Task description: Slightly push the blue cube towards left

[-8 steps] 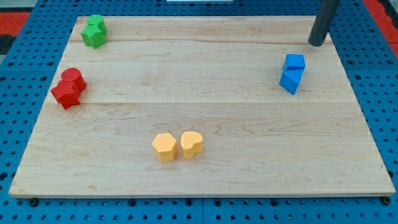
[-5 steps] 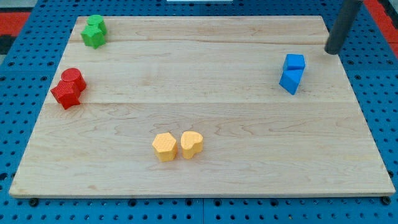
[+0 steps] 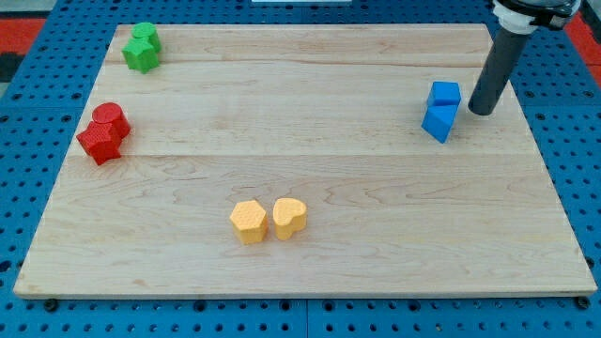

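Observation:
The blue cube [image 3: 445,93] sits near the board's right edge, touching a second blue block [image 3: 438,122] just below it. My tip [image 3: 480,112] rests on the board a short way to the right of the two blue blocks, level with the seam between them, apart from both. The dark rod rises from it toward the view's top right.
Two green blocks [image 3: 142,47] sit at the top left. Two red blocks [image 3: 104,132] sit at the left edge. Two yellow blocks [image 3: 269,220] lie at the bottom middle. The wooden board [image 3: 310,160] lies on a blue pegboard.
My tip has moved from the board's top right edge down and slightly left, to just right of the blue blocks. No block has moved.

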`<state>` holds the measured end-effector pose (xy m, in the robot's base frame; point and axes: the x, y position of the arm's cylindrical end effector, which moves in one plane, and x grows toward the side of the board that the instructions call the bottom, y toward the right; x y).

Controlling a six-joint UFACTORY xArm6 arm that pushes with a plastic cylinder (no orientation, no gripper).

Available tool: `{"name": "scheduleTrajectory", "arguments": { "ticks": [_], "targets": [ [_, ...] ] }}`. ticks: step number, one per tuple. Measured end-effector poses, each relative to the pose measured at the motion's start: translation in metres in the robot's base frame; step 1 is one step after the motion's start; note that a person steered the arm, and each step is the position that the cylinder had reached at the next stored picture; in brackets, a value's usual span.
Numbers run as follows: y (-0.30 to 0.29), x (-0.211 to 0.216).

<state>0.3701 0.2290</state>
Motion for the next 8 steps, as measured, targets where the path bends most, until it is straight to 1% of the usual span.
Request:
{"name": "scheduleTrajectory", "arguments": {
  "ticks": [2, 4, 5, 6, 7, 8],
  "targets": [
    [-0.006, -0.013],
    [-0.023, -0.013],
    [-0.018, -0.022],
    [-0.010, -0.074],
    [-0.052, -0.094],
    [-0.102, -0.070]
  ]
}}
